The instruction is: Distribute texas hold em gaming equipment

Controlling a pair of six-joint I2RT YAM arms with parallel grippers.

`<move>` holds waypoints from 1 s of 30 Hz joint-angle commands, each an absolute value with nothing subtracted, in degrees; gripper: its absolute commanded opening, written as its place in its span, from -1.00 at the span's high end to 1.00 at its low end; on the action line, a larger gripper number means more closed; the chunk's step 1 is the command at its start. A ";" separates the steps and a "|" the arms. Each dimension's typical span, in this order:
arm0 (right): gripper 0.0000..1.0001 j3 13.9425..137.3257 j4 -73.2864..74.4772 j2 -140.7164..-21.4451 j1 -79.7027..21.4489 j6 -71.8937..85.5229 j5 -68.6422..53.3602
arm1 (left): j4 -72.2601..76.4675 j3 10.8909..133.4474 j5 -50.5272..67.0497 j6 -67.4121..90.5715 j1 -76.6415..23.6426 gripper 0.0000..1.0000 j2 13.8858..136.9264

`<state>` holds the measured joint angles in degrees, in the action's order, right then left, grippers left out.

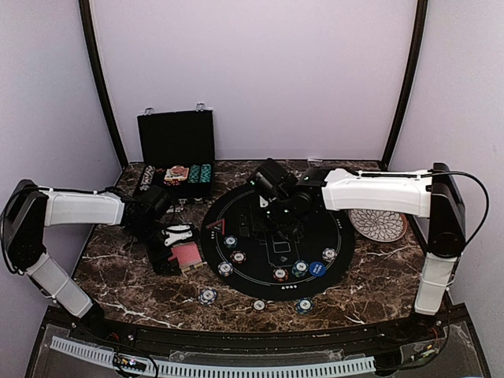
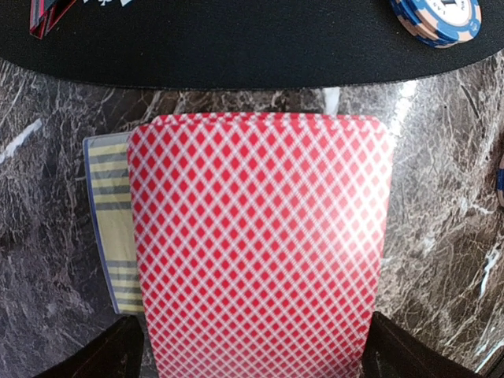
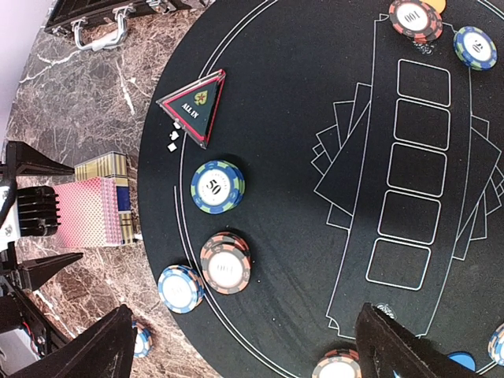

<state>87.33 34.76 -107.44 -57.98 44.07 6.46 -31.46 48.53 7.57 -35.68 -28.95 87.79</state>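
A red-backed deck of cards (image 2: 260,244) lies on a yellow-and-blue striped card box (image 2: 110,228) on the marble, just left of the black round mat (image 1: 346,236). My left gripper (image 2: 256,350) is open, with one finger on each side of the deck; it also shows in the top view (image 1: 175,250). Several striped chip stacks sit on the mat's near part, among them a blue-green 50 stack (image 3: 216,187), a red-black stack (image 3: 226,262) and a blue stack (image 3: 179,287). A blue marker disc (image 1: 316,268) lies there too. My right gripper (image 3: 248,350) is open and empty above the mat.
The open black case (image 1: 177,146) with more chips stands at the back left. A white patterned plate (image 1: 378,225) lies at the right. A triangular ALL IN marker (image 3: 195,106) sits on the mat's left. Three chips (image 1: 207,296) lie on the marble in front of the mat.
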 commanded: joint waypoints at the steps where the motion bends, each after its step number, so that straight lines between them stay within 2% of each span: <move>1: -0.97 86.67 34.56 -105.30 -58.27 44.80 7.47 | -31.36 47.72 6.68 -36.34 -29.36 -0.98 88.67; 30: -0.97 84.90 33.92 -103.46 -58.27 45.18 7.56 | -31.62 48.00 5.70 -39.00 -28.83 -0.97 89.91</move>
